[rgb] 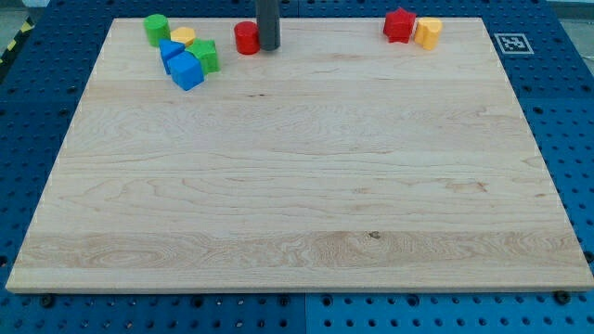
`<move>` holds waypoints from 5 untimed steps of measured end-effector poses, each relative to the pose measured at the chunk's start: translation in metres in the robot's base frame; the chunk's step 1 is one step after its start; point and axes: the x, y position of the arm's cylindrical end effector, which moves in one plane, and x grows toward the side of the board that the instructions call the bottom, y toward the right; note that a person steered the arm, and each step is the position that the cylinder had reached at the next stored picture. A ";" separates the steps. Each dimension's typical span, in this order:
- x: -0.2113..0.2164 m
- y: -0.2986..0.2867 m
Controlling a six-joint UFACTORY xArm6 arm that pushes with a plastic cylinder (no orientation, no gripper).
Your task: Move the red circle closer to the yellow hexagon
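The red circle (246,37) sits near the view's top edge of the wooden board, left of centre. My tip (268,47) is right against its right side. The yellow hexagon (183,36) lies farther left, in a cluster with a green cylinder (156,29), a green block (205,56) and two blue blocks (173,51) (187,70). The red circle stands a short gap right of the green block.
A red star-like block (399,24) and a yellow block (427,32) touch each other at the view's top right. The wooden board (297,186) lies on a blue perforated table. A marker tag (510,42) lies beyond the board's top right corner.
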 end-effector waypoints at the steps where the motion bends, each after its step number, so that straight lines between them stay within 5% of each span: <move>1: -0.009 -0.005; 5: -0.010 -0.049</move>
